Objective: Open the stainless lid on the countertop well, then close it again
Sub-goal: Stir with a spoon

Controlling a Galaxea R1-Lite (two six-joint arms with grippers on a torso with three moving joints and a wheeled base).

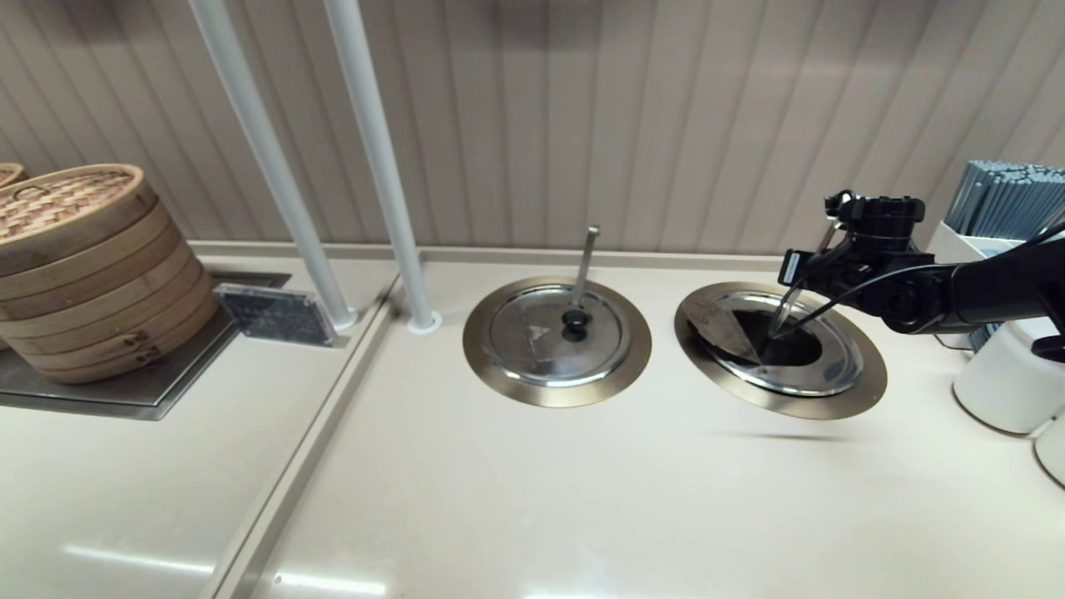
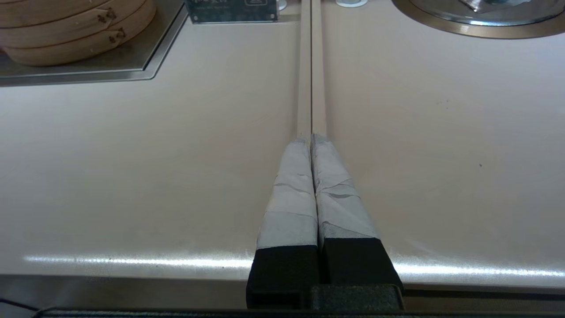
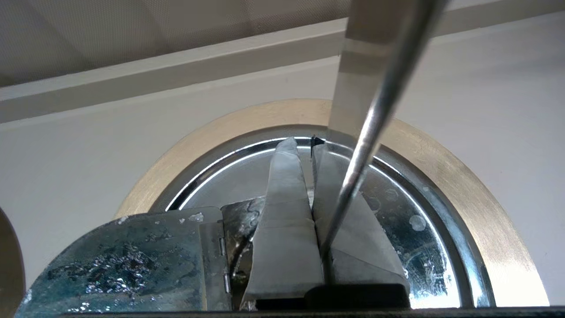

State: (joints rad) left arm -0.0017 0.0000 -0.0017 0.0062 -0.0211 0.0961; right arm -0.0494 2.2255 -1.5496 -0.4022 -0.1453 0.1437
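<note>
The stainless lid (image 1: pixel 819 366) sits in the right countertop well (image 1: pixel 865 391). Its folding section (image 1: pixel 722 326) is flipped over to the left, baring a dark wedge of the hole (image 1: pixel 786 345). The slanted ladle handle (image 1: pixel 784 309) rises from that gap. My right gripper (image 1: pixel 795 279) hovers over the well's far side, shut on the ladle handle. In the right wrist view the gripper (image 3: pixel 304 145) points at the lid's far rim, the ladle handle (image 3: pixel 366 132) crosses close in front, and the flipped section (image 3: pixel 132 260) shows its hinge. The knob is hidden.
The twin lid (image 1: pixel 532 333) with its upright ladle handle (image 1: pixel 586 258) lies closed to the left. Two white poles (image 1: pixel 383 166) stand to the left of it. A bamboo steamer (image 1: pixel 83 266) sits far left, white containers (image 1: pixel 1007 383) far right. My left gripper (image 2: pixel 311 138) rests shut over the counter seam.
</note>
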